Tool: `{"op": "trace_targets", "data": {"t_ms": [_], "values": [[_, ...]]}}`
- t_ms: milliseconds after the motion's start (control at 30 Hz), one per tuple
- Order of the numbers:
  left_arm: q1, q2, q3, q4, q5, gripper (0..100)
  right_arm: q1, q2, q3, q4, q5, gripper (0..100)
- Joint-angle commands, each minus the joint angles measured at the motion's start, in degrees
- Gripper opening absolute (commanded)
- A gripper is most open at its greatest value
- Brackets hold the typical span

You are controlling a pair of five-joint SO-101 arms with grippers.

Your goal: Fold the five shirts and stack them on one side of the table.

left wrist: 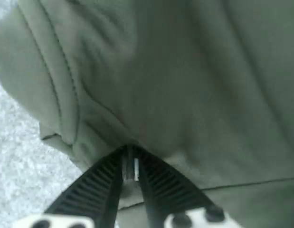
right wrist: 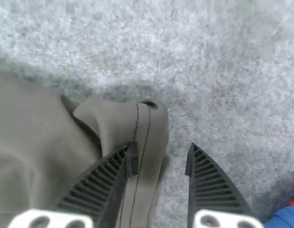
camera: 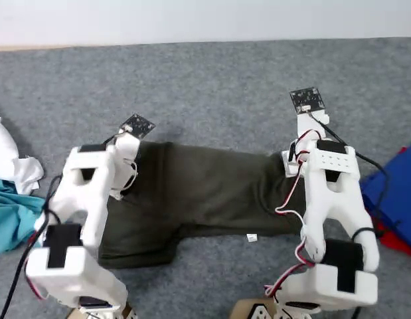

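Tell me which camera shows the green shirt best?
The high view: the green shirt lies spread out, nearly whole. The left wrist view gives creased fabric pinched in the left tool; the right wrist view, a hemmed corner at the open right tool.

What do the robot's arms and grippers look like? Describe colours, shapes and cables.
The left arm and right arm are blocky white plastic shells with black motor blocks. Red, white and black cables loop along the right arm; a small dark circuit board sits at each wrist. The left gripper and right gripper have black, ribbed, tapering fingers.
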Motion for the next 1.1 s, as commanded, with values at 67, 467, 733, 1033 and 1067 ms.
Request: {"op": "trace_targets", "data": {"t_ms": [67,467,733,1033,1067], "values": [[-0.35,7.91,-11.30,8.18,0.53,0,0.75,2.86,-7.30,-0.75,-0.53,18.6],[0.09,11.08,-14.64,10.73,0.53,0,0.57,14.55,-18.64,2.86,-0.62,18.4],[0.09,11.08,-14.64,10.73,0.53,0,2.24,19.56,-24.97,8.84,0.18,0.6],[0.09,11.08,-14.73,10.55,0.53,0,8.48,19.30,-25.85,11.03,6.33,1.0],[0.09,11.08,-14.73,10.55,0.53,0,9.10,19.30,-26.11,11.91,6.51,1.0]]}}
